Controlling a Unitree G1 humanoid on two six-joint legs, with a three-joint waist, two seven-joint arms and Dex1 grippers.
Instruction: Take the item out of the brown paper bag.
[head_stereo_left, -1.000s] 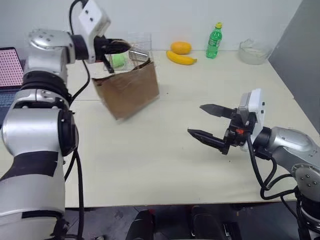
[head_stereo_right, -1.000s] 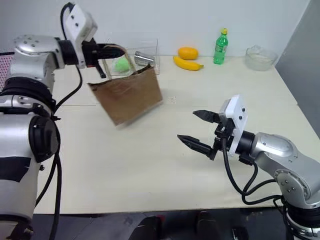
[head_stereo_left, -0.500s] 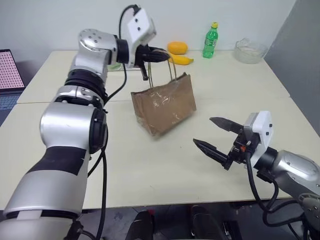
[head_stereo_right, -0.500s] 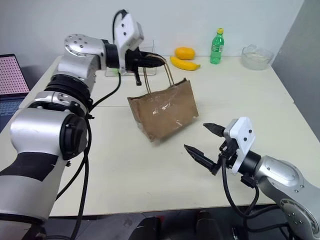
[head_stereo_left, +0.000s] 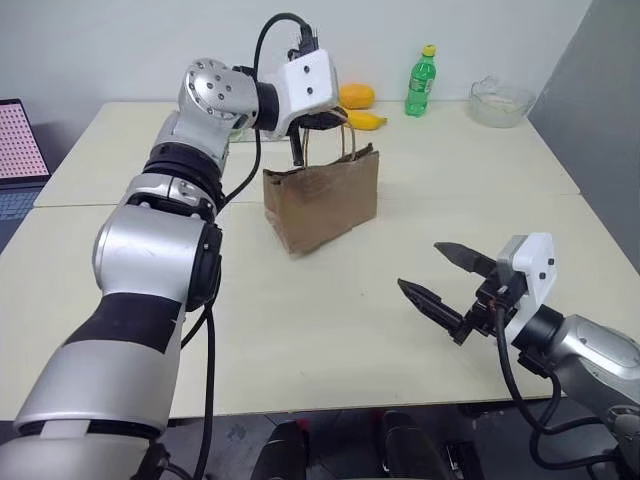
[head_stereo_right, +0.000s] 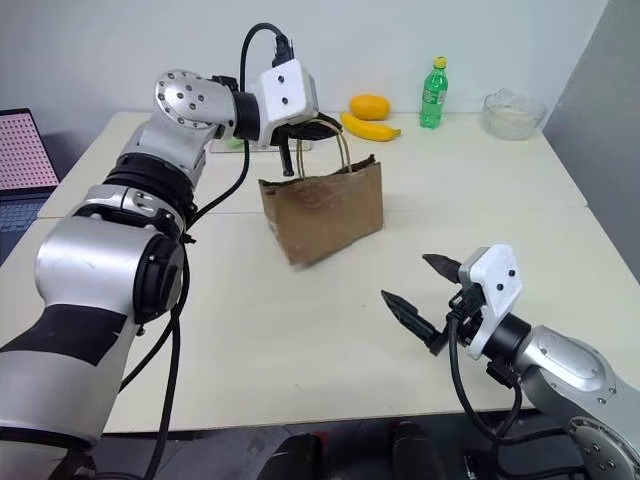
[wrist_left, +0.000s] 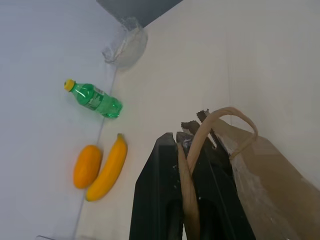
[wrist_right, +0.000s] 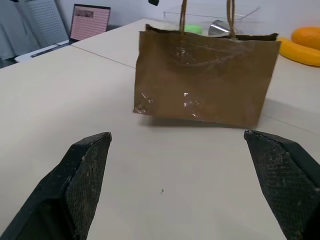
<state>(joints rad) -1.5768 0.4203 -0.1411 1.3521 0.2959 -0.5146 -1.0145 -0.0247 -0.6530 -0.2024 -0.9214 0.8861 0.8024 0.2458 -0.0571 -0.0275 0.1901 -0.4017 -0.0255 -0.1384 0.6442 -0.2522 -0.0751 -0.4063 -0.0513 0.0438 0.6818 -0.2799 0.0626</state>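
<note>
Our left gripper (wrist_left: 192, 150) is clamped tight on one cord handle (wrist_left: 190, 165) of the brown paper bag (head_stereo_left: 322, 198), which hangs from it with its base tilted and one lower corner down at the table (head_stereo_left: 300, 330); we judge the bag is held up this way so its mouth stays upright and reachable from above. The second handle (wrist_left: 235, 122) loops free beside the fingers. Our right gripper (head_stereo_left: 448, 287) waits near the table's front edge, well apart from the bag, its jaws spread wide with nothing between them and aimed toward the bag, likely ready to reach in. The item cannot be seen; we take it to be inside the bag, hidden by the paper. Beyond the bag, along the far edge, we count one green soda bottle (head_stereo_left: 421, 80), one banana (head_stereo_left: 364, 120), one orange fruit (head_stereo_left: 356, 96) and one clear bowl (head_stereo_left: 500, 100). One laptop (head_stereo_left: 18, 150) sits far to the bag's left.
</note>
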